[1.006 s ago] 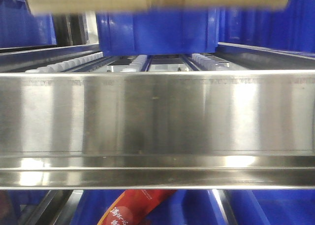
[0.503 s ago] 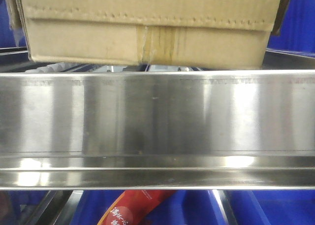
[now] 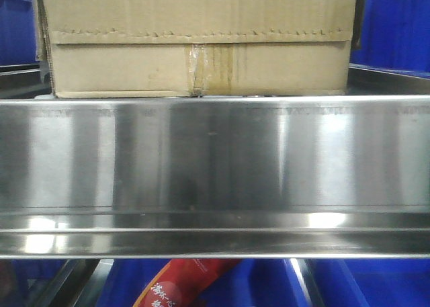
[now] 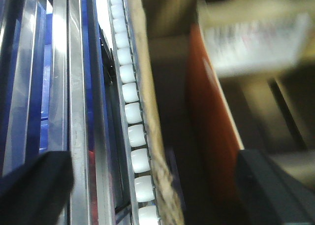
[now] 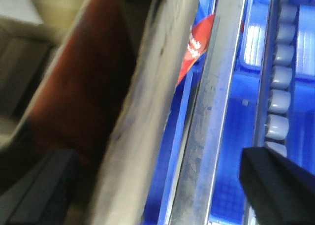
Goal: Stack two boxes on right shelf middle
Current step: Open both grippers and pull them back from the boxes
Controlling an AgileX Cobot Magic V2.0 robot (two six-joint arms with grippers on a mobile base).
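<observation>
One tan cardboard box point(image 3: 201, 45), with yellowed tape down its front, sits at the shelf's level just behind the shiny steel front rail point(image 3: 215, 159). Its top is cut off by the frame, and no second box shows. In the left wrist view the box's frayed upper edge point(image 4: 150, 131) runs along a white roller track point(image 4: 132, 116). My left gripper point(image 4: 155, 185) is open, its dark fingers point(image 4: 34, 185) far apart on either side of that edge. In the right wrist view the blurred box edge point(image 5: 147, 116) passes between the wide-open fingers of my right gripper point(image 5: 157, 185).
Blue plastic bins point(image 3: 393, 25) stand behind and beside the box, and more blue point(image 3: 363, 283) shows on the level below. A red printed packet point(image 3: 188, 283) lies under the rail, the same red packet point(image 5: 197, 43) showing in the right wrist view. Another roller track point(image 5: 278, 102) runs on the right.
The box has come down from the top of the front view and moved deeper onto the shelf. It now hides the rollers and the blue bin behind it.
</observation>
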